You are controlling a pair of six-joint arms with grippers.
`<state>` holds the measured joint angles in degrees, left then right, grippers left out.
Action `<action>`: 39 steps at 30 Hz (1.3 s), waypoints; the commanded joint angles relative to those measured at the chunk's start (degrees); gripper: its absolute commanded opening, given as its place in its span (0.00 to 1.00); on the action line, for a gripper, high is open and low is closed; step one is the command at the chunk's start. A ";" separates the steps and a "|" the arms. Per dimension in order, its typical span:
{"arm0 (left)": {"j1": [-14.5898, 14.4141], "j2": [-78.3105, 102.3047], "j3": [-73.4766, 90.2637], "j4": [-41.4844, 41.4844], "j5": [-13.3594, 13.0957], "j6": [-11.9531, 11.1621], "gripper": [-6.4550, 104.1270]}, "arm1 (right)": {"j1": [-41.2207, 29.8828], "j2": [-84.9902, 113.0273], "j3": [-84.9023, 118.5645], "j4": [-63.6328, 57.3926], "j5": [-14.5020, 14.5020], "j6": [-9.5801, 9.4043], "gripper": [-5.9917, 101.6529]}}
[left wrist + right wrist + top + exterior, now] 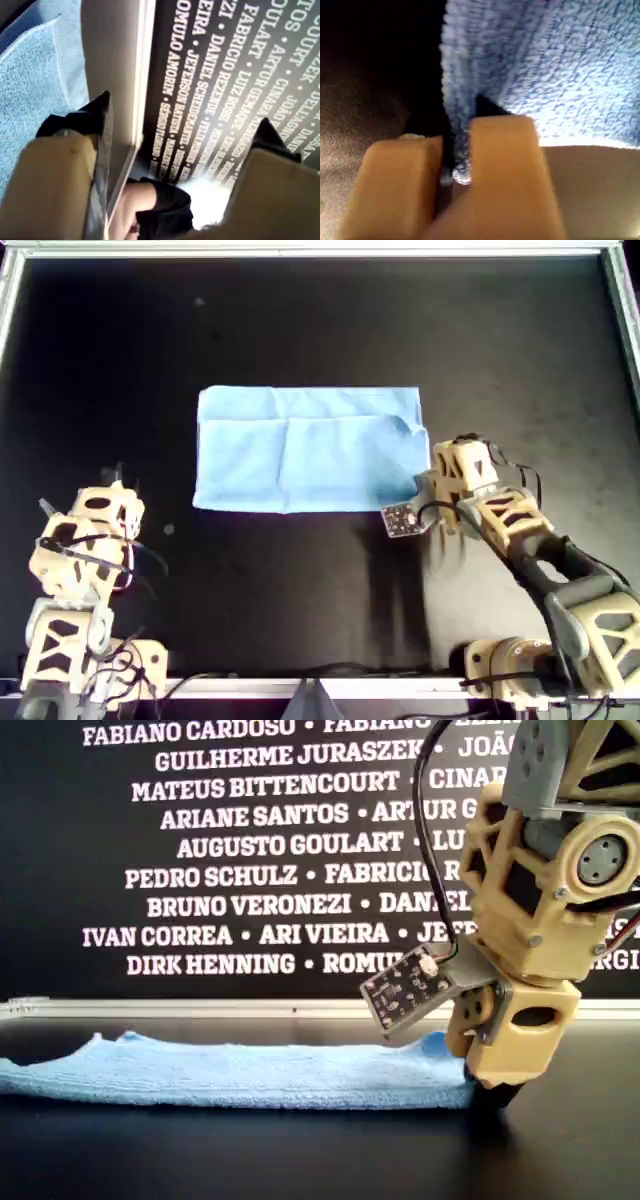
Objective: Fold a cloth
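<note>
**Tool pinches corner of blue cloth on black desk**

Right tool point(455, 150) is clamped on the edge of the cloth point(545, 65): in the right wrist view a thin fold of blue fabric runs between the two tan fingers point(505, 150), which stand almost together. In the overhead view this right tool point(432, 488) sits at the cloth's point(308, 448) lower right corner, its arm reaching in from the view's lower right. The exterior view shows the same tool point(490, 1095) down at desk level, touching the cloth's point(230, 1070) end on that view's right, with a small circuit board point(408, 988) jutting from its side.

Overhead, the cloth lies as a wide rectangle in the middle of the black desk point(300, 320), folded over, with an upper layer's edges showing as faint lines. Its left, top and bottom edges lie flat and straight; the right edge is slightly rumpled near the tool. Bare desk surrounds it on every side, out to the metal rim point(320, 250).

Left tool point(175, 150) is raised and apart, nothing between its fingers, a wall of printed names behind it. Overhead, the left tool point(95, 505) stands at the view's lower left, well apart from the cloth.
</note>
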<state>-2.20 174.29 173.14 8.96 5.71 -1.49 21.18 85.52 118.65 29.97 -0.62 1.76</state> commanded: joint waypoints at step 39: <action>1.23 0.35 -0.70 -0.26 0.79 -0.62 0.95 | 26.19 -33.13 -67.32 -1.67 -0.09 -0.79 0.06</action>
<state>-2.20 174.29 173.14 8.96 6.59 -1.85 45.53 53.61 63.72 29.97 -0.44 1.23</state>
